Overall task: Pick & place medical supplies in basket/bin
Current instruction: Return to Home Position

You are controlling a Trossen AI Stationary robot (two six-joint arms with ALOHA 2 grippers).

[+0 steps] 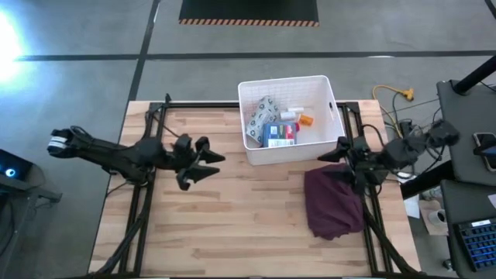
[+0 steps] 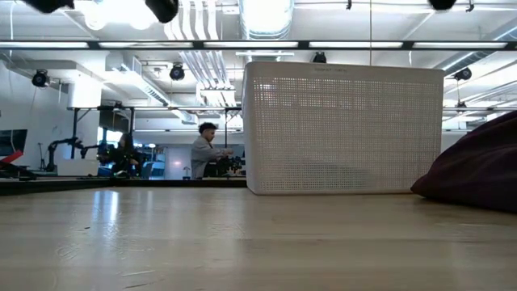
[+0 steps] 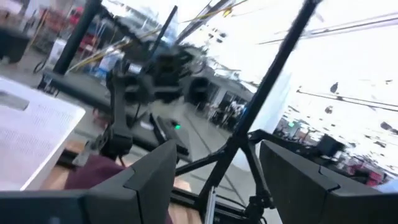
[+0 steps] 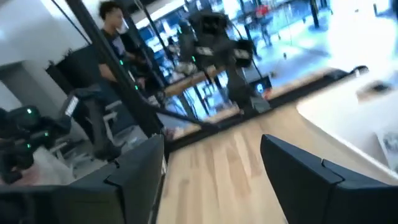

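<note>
Table (image 2: 161, 242), bin (image 2: 343, 129); supplies (image 1: 275, 128) only overhead

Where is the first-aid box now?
High view: the blue first-aid box lies inside the white bin, beside the dotted pouch, at the far edge of the table.

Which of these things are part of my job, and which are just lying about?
Job: white bin, holding blue first-aid box, dotted pouch, orange pill bottle, small white bottle.
Lying about: maroon cloth, yellow cable, keyboard.
</note>
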